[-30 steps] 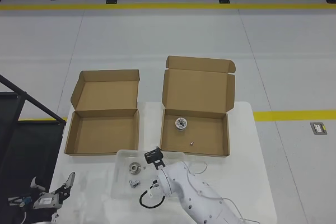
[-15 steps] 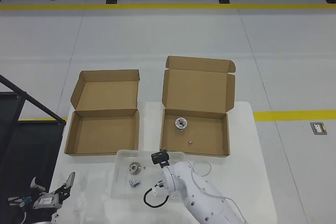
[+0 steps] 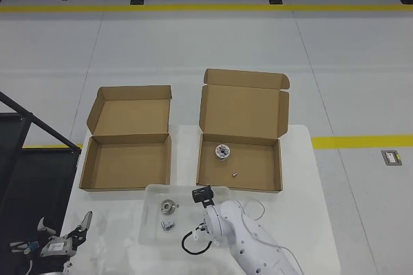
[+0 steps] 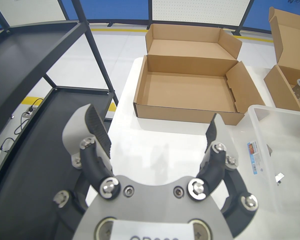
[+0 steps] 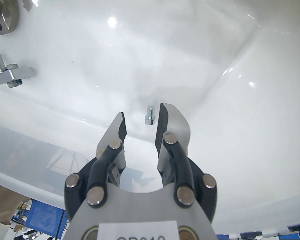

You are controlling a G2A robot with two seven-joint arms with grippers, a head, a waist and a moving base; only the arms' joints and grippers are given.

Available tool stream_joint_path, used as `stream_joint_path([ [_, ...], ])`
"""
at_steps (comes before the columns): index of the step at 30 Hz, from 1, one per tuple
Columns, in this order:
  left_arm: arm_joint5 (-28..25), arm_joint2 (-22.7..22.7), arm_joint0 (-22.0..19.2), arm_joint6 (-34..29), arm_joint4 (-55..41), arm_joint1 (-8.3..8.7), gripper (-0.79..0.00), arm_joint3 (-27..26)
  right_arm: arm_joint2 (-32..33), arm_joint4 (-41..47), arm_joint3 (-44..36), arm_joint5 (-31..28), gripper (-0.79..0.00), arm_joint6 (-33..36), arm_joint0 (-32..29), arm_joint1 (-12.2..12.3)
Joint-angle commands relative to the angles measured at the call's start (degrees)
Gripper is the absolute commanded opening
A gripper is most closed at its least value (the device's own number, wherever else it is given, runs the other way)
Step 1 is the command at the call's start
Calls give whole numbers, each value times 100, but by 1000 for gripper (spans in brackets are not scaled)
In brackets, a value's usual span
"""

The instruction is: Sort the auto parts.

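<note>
Bolt (image 5: 150,116): small, bright steel, cap head, short threaded shank. It lies flat on the floor of the clear bin (image 5: 240,58), close to one bin corner.

Right pincer (image 5: 142,112) is low inside the bin, spread, nothing held. The bolt sits between its fingers and hard by one ribbed pad; I cannot tell whether they touch.

Handling, as I judge it:
- Light and rigid, so no risk of crushing.
- Round and smooth on glossy plastic, so likely to roll or skid if nudged from one side only.
- Best hold is across the head, the widest and plainest part. The thread gives the pads less to bite on.
- Centre the bolt before closing, so both pads meet it together.
- The nearby bin wall leaves little room to shift.

Also in the bin, well apart from the bolt: a flanged hub (image 5: 0,13) and a bracket with a pin (image 5: 10,73). Both look heavier.

Left pincer (image 4: 153,113) is spread and empty, over the left edge of the surface (image 4: 145,136).

Left cardboard box (image 3: 124,165) holds nothing. Right cardboard box (image 3: 261,172) holds a round part (image 3: 222,151) and a second small fastener (image 3: 235,174), so it is the likely home for this bolt.
</note>
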Motion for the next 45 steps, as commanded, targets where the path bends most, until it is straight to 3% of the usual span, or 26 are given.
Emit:
stream_joint_path([
  [1, 0, 0, 0, 0, 0, 0, 0, 0, -9, 8, 16, -30, -517, -7, 4, -11],
  [11, 0, 0, 0, 0, 0, 0, 0, 0, -106, -2, 336, -30, -539, 81, 168, -102],
  [14, 0, 0, 0, 0, 0, 0, 0, 0, -119, 33, 435, -36, -643, 66, 220, -132],
  [18, 0, 0, 0, 0, 0, 0, 0, 0, -98, 90, 566, -95, -680, 57, 290, -159],
  [20, 0, 0, 0, 0, 0, 0, 0, 0, -80, 136, 626, -145, -770, 44, 321, -170],
  [25, 0, 0, 0, 0, 0, 0, 0, 0, 53, 312, 535, -400, -785, -143, 312, -164],
  [31, 0, 0, 0, 0, 0, 0, 0, 0, 435, 274, -443, -879, -785, -254, -52, -12],
  [41, 0, 0, 0, 0, 0, 0, 0, 0, 1209, -762, -3119, -1461, -785, -803, -1166, 324],
  [45, 0, 0, 0, 0, 0, 0, 0, 0, 1489, -1216, -3310, -1382, -785, -1136, -1184, 377],
])
